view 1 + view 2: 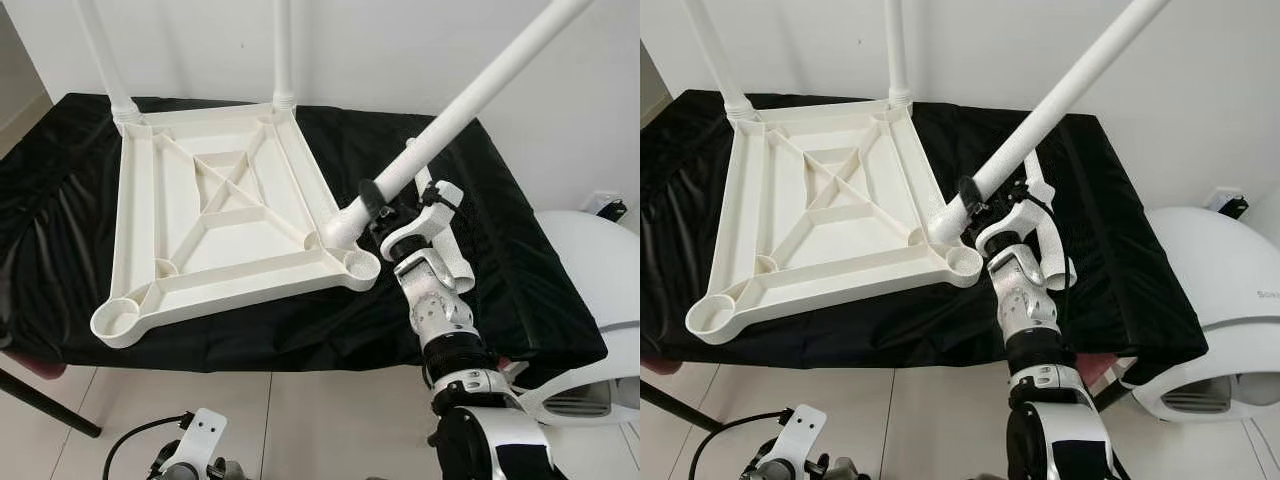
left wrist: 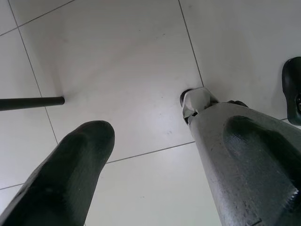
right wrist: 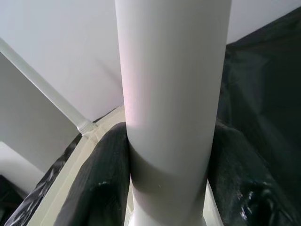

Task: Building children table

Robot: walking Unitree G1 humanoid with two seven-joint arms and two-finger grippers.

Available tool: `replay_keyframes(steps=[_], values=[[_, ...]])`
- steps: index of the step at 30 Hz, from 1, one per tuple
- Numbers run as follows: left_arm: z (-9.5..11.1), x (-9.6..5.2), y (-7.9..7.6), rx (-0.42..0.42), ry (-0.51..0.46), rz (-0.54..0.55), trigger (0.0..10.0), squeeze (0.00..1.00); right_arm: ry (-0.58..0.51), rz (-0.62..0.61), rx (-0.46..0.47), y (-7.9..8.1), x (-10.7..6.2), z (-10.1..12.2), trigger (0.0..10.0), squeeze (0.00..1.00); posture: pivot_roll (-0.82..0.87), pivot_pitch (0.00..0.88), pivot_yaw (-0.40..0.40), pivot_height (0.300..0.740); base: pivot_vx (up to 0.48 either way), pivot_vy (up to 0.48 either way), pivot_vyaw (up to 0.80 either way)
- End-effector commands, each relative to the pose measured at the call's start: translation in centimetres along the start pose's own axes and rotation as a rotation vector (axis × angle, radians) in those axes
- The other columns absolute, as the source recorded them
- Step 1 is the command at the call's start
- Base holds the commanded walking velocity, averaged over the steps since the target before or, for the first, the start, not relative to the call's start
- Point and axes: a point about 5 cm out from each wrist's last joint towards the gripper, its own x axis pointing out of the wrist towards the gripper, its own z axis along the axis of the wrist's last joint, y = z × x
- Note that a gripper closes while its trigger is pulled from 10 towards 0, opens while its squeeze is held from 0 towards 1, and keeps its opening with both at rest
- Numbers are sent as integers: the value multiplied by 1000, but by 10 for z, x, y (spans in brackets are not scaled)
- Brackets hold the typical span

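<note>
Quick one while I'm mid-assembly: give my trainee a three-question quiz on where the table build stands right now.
1. True or false: the right tool is shut on a white leg that leans at an angle.
2. How many legs already stand upright in the upturned tabletop? A) none B) two C) three
3. Fill in: the left tool hangs low over the tiled ____, fingers apart.

Key
1. True. Its black fingers clamp the leg on both sides, the leg's lower end at the near right corner socket.
2. B. Both stand at the far corners.
3. floor.
</note>
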Motion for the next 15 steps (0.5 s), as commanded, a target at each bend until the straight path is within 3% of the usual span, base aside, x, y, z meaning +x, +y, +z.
replay_keyframes(steps=[1, 8, 10, 12, 15], values=[[-28, -6, -18, 4, 104, -69, 10000, 0, 43, 24, 14, 3, 3, -4, 10000, 0, 53, 0, -48, 740, 0, 0, 0], [-30, -6, -19, 1, 107, -71, 10000, 0, 146, 48, 58, 8, 3, -20, 10000, 0, 65, 0, -55, 740, 0, 0, 0], [-33, -7, -21, -4, 113, -72, 10000, 0, 210, 41, 155, 10, 3, -28, 10000, 0, 80, 0, -59, 740, 0, 0, 0], [-33, -7, -21, -4, 113, -72, 10000, 0, 210, 41, 155, 10, 3, -28, 10000, 0, 80, 0, -59, 740, 0, 0, 0], [-37, -8, -25, -15, 125, -74, 10000, 0, 267, 12, 321, 9, 0, -38, 10000, 0, 95, 0, -63, 740, 0, 0, 0]])
